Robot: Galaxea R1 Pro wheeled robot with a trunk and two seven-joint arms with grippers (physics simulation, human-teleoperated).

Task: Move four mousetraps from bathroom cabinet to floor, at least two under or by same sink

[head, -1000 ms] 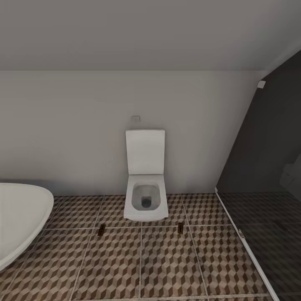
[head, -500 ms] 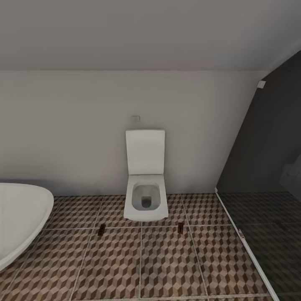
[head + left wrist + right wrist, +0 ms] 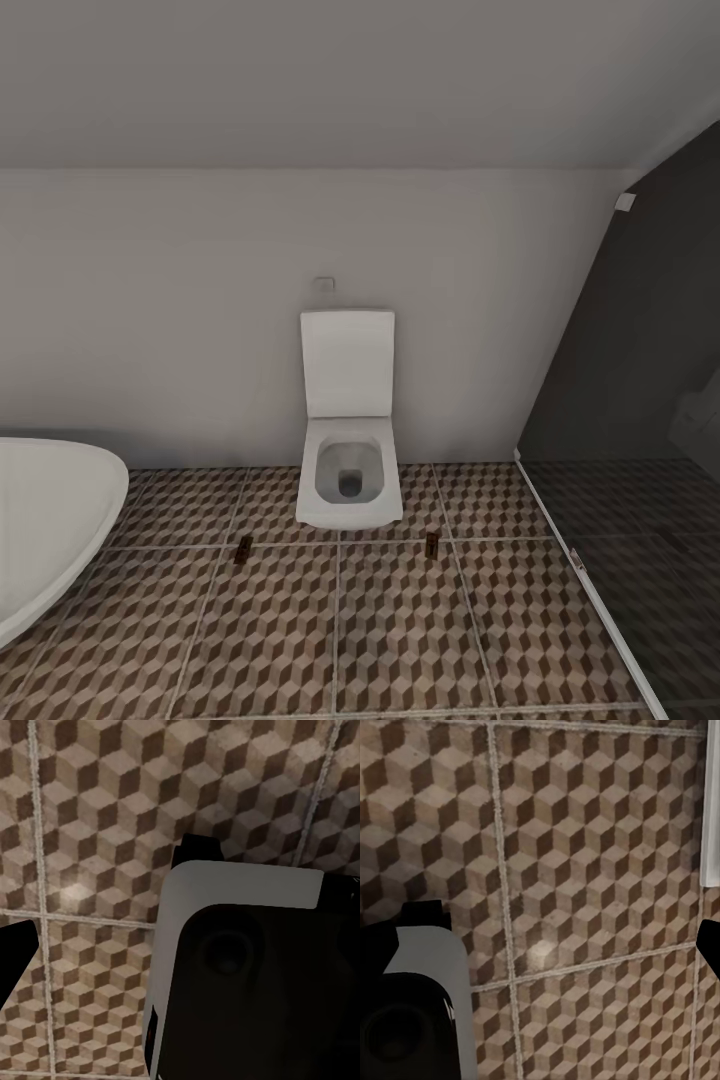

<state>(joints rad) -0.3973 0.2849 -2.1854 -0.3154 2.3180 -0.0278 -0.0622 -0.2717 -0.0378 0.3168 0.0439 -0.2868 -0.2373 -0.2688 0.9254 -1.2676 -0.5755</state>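
Note:
Two mousetraps lie on the bathroom floor (image 3: 390,630) in front of the white toilet, one (image 3: 243,548) off its left corner and one (image 3: 432,544) off its right corner, both on grout lines. The cabinet and the sink are out of view. In the left wrist view my left gripper (image 3: 180,960) hangs over bare patterned tiles, with one black finger (image 3: 15,956) at the frame edge. The right gripper (image 3: 540,945) also hovers over tiles, one black finger (image 3: 711,941) at the edge. Both look open with nothing held.
A white square toilet (image 3: 349,470) stands against the back wall. A white rounded bathtub (image 3: 45,520) fills the left. A dark glass shower screen (image 3: 640,400) and its darker tiles close off the right. A grey-white part of my own body (image 3: 247,975) shows beneath the left wrist.

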